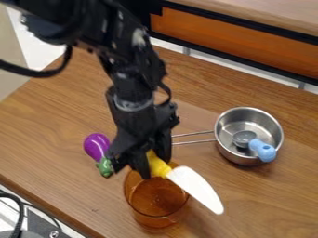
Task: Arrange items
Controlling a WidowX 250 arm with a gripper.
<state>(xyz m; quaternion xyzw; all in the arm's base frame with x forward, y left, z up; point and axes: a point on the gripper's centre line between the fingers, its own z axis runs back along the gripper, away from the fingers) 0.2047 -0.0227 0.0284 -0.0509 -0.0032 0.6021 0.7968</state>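
Purple with a green cap, a toy eggplant (96, 146) is lying on the wooden desk (56, 114), its cap pointing toward the front edge. Just right of it, the black arm (133, 100) is hanging down from the upper left, and its pincer (151, 163) is clamping the yellow handle of a toy knife (197, 188). The white blade is slanting down to the right, crossing above an amber see-through vessel (155, 200) that is standing open beneath; whether knife and rim are touching, one cannot tell. Farther right, a steel saucepan (249, 116) is sitting upright, its wire handle reaching left behind the pincer. Inside, a blue-handled utensil (262, 150) is resting with its grey head low in the pan and its handle leaning toward the front right rim.
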